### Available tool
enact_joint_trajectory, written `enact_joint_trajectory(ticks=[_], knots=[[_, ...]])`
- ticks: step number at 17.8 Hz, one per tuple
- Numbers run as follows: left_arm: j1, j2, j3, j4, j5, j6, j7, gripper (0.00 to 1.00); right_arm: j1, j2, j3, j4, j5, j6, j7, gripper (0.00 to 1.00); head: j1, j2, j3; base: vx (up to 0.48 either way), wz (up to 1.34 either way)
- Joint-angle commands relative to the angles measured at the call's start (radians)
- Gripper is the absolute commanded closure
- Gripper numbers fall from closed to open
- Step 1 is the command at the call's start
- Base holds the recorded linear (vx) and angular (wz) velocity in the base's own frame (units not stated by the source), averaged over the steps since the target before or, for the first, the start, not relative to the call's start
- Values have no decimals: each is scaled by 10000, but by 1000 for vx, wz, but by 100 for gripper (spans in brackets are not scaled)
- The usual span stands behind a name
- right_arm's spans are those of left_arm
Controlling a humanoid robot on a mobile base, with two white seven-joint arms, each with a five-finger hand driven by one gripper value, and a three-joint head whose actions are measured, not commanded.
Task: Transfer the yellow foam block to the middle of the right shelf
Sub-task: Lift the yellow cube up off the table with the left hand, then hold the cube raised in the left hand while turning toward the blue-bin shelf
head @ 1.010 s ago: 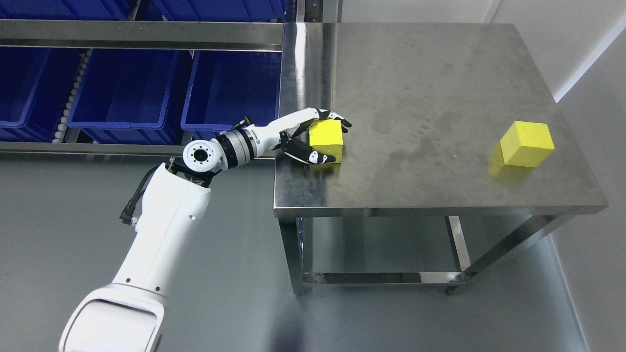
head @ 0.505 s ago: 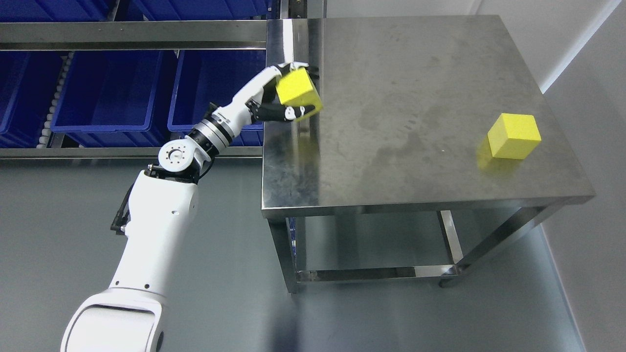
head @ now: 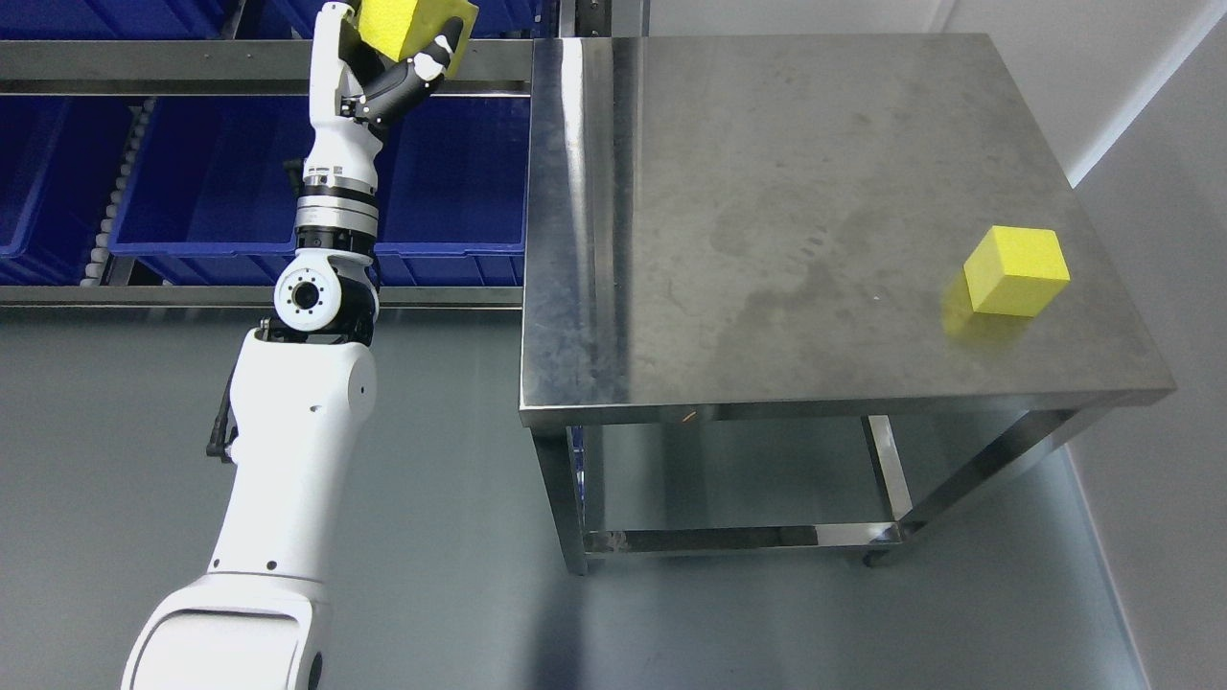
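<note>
The left hand [head: 383, 53] grips a yellow foam block [head: 407, 24] at the top edge, over the shelf rail [head: 173, 59] and blue bins [head: 211, 182]; another yellow block [head: 1016, 270] sits on the tabletop [head: 767, 192], far right

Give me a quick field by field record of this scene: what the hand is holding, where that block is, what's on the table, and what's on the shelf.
left hand: raised at the top edge of the view, shut on a yellow foam block
held block: in the air in front of the shelf rail, partly cut off by the top edge
second yellow block: resting on the table near its right edge
table: bare stainless steel apart from that block
shelf: blue bins side by side
right hand: not in view
</note>
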Motion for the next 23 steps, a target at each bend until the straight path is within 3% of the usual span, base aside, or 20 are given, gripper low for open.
enact_joint_trajectory(ticks=[1,10,18,23], knots=[[913,125,-43,-1094,216,-388,224,70,-15,-175,0,-174,0,9,-2,0,0,0,0,0,0],[1573,125,1352,-1492,201,347,224,70,-15,-175,0,-174,0,9,-2,0,0,-1,0,10,67],[1742,125,1782,-1707,200,655,225,70,-15,-175,0,-174,-15,9,-2,0,0,-1,0,59,478],[2554,125,1982,-2166,200,655,132,70,-15,-175,0,-174,0,9,-2,0,0,-1,0,79,627]])
